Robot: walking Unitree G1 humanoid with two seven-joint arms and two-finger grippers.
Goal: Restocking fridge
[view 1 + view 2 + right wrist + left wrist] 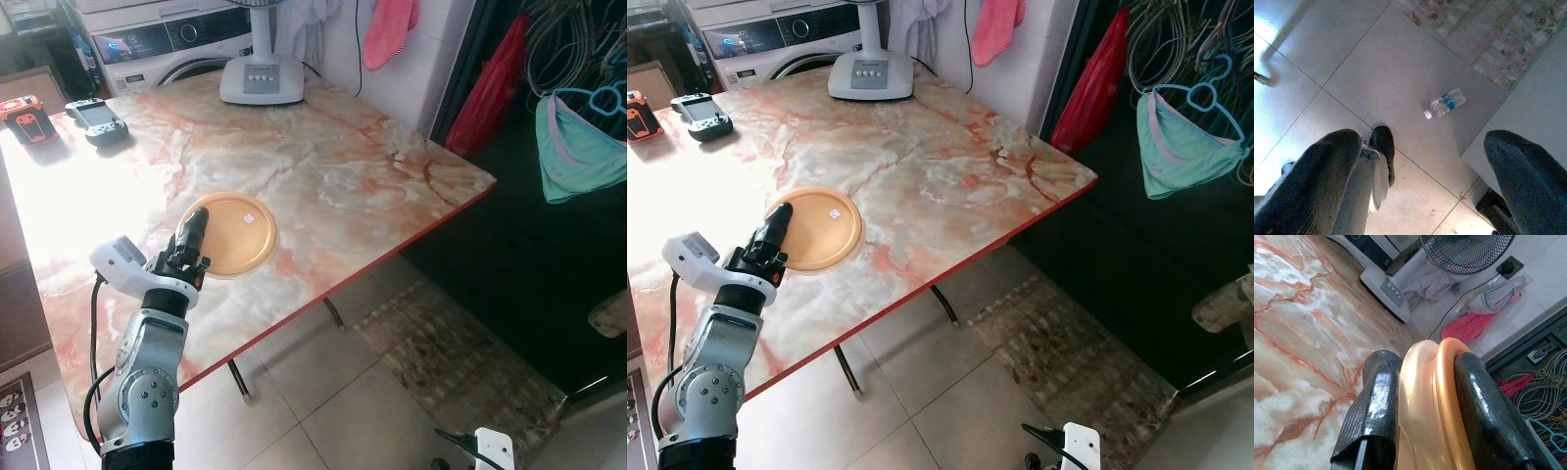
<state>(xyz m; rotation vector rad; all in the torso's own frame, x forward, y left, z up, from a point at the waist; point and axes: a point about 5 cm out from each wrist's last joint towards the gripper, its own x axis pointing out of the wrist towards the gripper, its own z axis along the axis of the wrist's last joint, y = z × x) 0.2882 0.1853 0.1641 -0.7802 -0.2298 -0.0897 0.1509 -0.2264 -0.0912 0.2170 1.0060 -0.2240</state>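
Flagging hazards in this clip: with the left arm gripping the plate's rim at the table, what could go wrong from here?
The left end effector pinches only the near rim of the orange plate, so the plate could slip or tilt while held. The plate is held above the marble table and might drop onto it. A water bottle lying on the floor is a tripping hazard.

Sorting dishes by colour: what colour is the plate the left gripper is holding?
Orange; the plate shows best in the left eye view, its rim pinched by the left gripper.

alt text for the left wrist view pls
The left gripper has its two black fingers shut on the rim of an orange plate above a marble table, with a white fan behind it.
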